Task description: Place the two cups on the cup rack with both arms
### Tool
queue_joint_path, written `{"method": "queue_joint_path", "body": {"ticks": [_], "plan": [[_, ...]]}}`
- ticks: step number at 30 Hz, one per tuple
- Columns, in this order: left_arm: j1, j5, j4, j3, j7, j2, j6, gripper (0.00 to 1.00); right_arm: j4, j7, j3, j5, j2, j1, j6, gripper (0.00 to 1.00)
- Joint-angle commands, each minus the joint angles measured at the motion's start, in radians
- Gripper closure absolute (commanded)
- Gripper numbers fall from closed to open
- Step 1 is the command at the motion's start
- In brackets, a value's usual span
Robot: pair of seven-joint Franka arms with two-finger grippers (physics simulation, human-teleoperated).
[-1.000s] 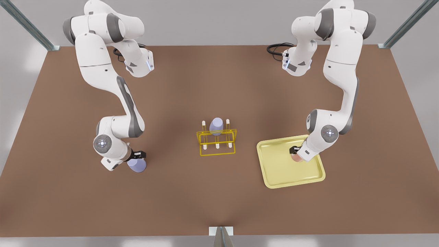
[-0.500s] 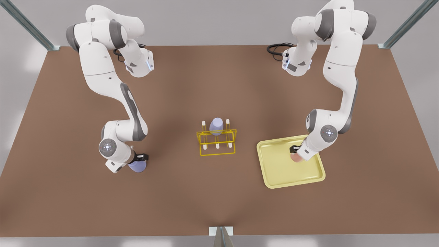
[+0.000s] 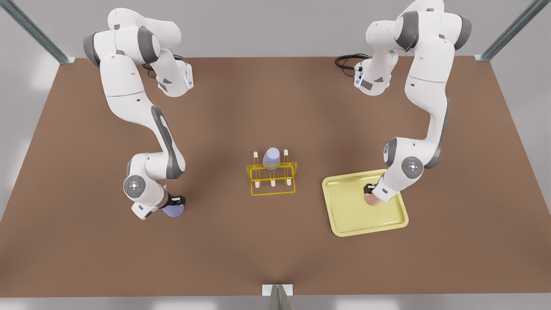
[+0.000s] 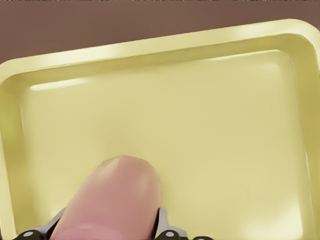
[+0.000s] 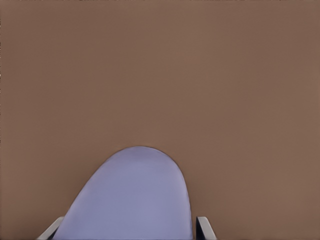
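Your left tool pinches the salmon-pink tapered cup over the pale yellow flat tray; your right tool seems clamped on the pale lavender tapered cup over the brown surface. The yellow wire-frame cup rack stands mid-surface between them, roughly equidistant, its front pegs free.

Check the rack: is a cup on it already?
Yes. One lavender cup sits over a back-row peg of the rack; the other pegs are bare.
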Motion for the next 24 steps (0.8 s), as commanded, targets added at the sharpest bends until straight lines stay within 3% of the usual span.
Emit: {"method": "queue_joint_path", "body": {"ticks": [1, 11, 16, 24], "plan": [[-0.008, -0.010, 0.009, -0.001, 0.018, 0.002, -0.006, 0.26, -0.001, -0.007, 0.000, 0.003, 0.004, 0.001, 0.016, 0.06], [-0.016, -0.005, 0.225, -0.141, -0.215, -0.023, -0.308, 0.26, 0.005, -0.006, 0.001, 0.003, -0.010, 0.004, 0.016, 0.10], [-0.088, -0.002, 0.594, -0.213, -0.458, 0.115, -0.444, 0.26, 0.005, -0.010, 0.001, 0.002, -0.007, 0.001, 0.016, 0.17], [-0.165, -0.002, 0.631, -0.308, -0.510, 0.120, -0.464, 0.26, 0.005, -0.013, 0.001, 0.000, 0.002, 0.009, 0.016, 0.19]]}}
